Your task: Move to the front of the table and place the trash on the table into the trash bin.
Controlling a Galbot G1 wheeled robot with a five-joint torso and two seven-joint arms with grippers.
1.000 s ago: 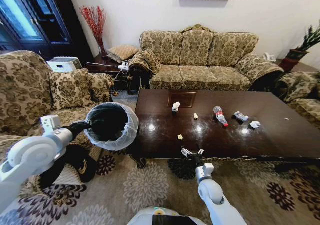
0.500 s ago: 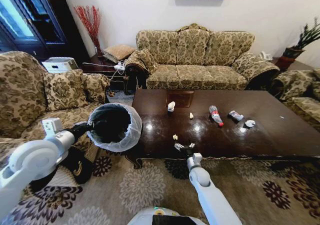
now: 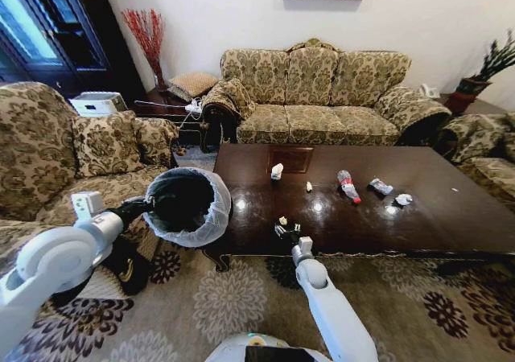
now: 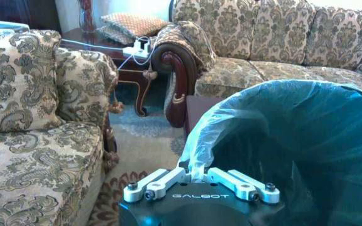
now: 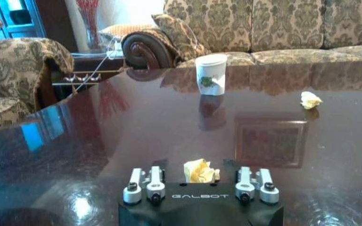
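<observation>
My right pincer (image 3: 285,230) sits low over the near edge of the tabletop (image 3: 434,209), fingers apart, with a small yellowish crumpled scrap (image 5: 199,170) lying between them on the glossy wood. From my head camera that scrap (image 3: 282,220) is at about 12 o'clock from the pincer, touching close.

Farther across the tabletop, at about 12 o'clock from the scrap, stands the white paper cup (image 3: 276,170), upright, with a green mark on its side in the right wrist view (image 5: 210,74). A 2nd yellowish scrap (image 3: 307,187) lies at about 1 o'clock. Beyond it to the right are the clear bottle with a red label (image 3: 347,185) lying on its side, a silvery wrapper (image 3: 379,187) and a crumpled white paper (image 3: 403,199), spread apart from each other.

My left pincer (image 4: 200,181) is clamped on the rim of the trash bin (image 3: 187,203), pinching the whitish liner folded over it. The bin hangs just off the tabletop's left corner, at about 9 o'clock from the right pincer, mouth open and tilted toward my head camera.
</observation>
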